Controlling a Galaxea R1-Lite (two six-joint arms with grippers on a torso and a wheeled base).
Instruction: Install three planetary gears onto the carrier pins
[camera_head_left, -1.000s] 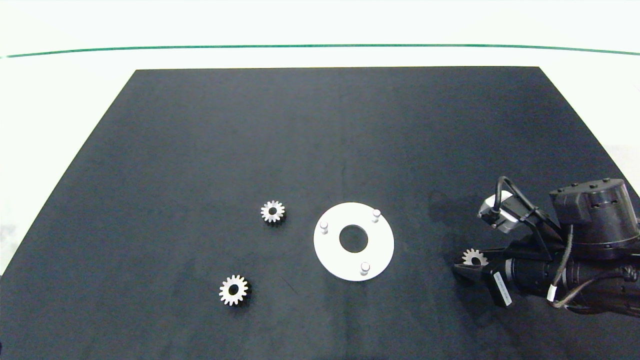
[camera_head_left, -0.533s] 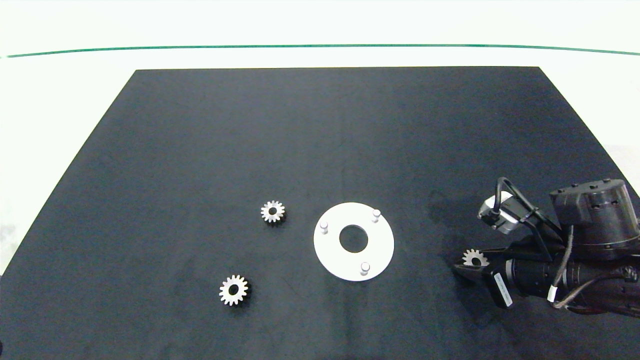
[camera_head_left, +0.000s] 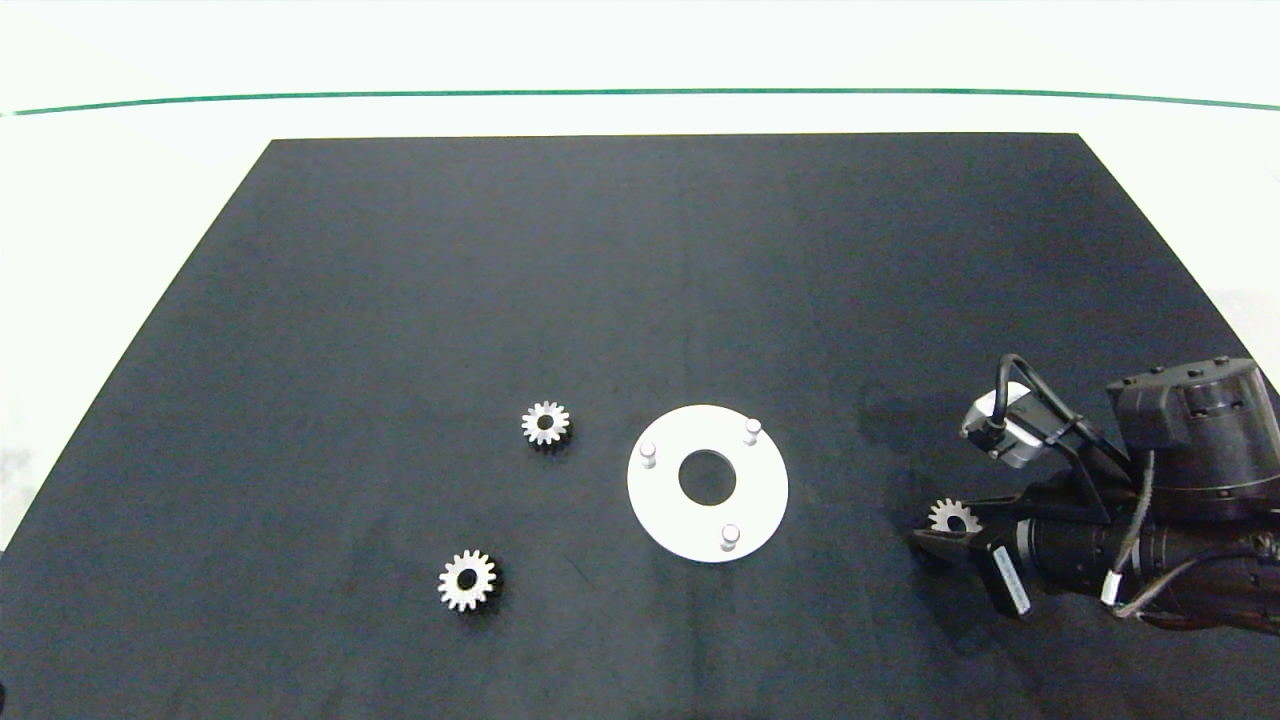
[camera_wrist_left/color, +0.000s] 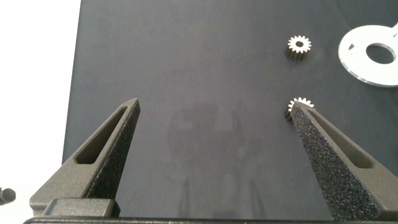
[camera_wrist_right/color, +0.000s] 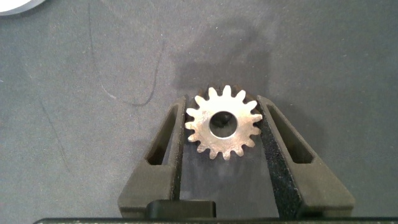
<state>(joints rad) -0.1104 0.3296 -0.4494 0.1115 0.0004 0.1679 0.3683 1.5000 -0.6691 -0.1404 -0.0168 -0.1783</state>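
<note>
- Planetary gears lay apart on the black mat (camera_head_left: 640, 280) covering the tabletop: one gear (camera_head_left: 546, 424) just left of the white disc (camera_head_left: 660, 500), a second gear (camera_head_left: 467, 580) nearer, further left.
- Third gear (camera_wrist_right/color: 222, 122) sat clamped between both fingers of the right pincer (camera_head_left: 945, 530), well right of the disc.
- Carrier pins (camera_head_left: 648, 454) stood bare in a triangle.
- Left pincer (camera_wrist_left/color: 214, 112) hung wide open over the mat's left side, gripping nothing.
</note>
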